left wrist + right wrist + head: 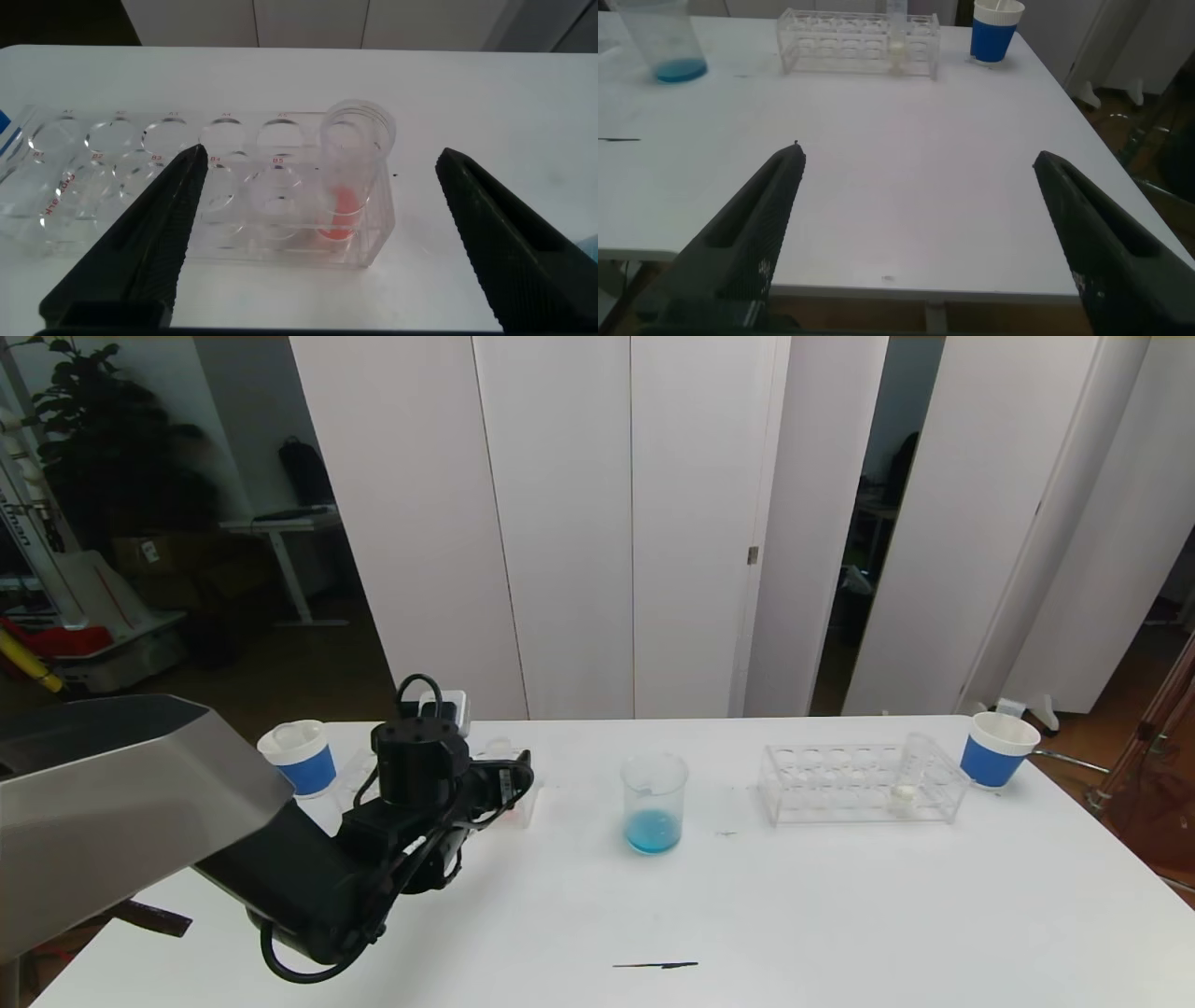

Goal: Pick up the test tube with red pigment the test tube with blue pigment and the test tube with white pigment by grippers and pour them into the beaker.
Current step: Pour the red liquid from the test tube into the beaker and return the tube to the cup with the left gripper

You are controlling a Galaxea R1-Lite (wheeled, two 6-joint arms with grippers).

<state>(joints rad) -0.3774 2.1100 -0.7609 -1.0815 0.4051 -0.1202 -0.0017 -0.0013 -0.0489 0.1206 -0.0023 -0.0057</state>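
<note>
On my far left a blue cup [299,758] stands half behind the left gripper [318,233], whose fingers are spread wide before the left rack [187,187]; the arm hides most of that rack from the head. A tube with red pigment [348,187] stands in its end slot. The beaker [653,801] at table centre holds blue liquid. In the right rack [859,784] I see the white-pigment tube [907,775]. The right gripper [915,243], fingers apart, hangs off the near edge, unseen from the head.

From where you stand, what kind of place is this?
Probably an office room set up as a mock chemistry bench: a white table with a beaker of blue liquid, clear tube racks, and folding partition panels behind.
</note>
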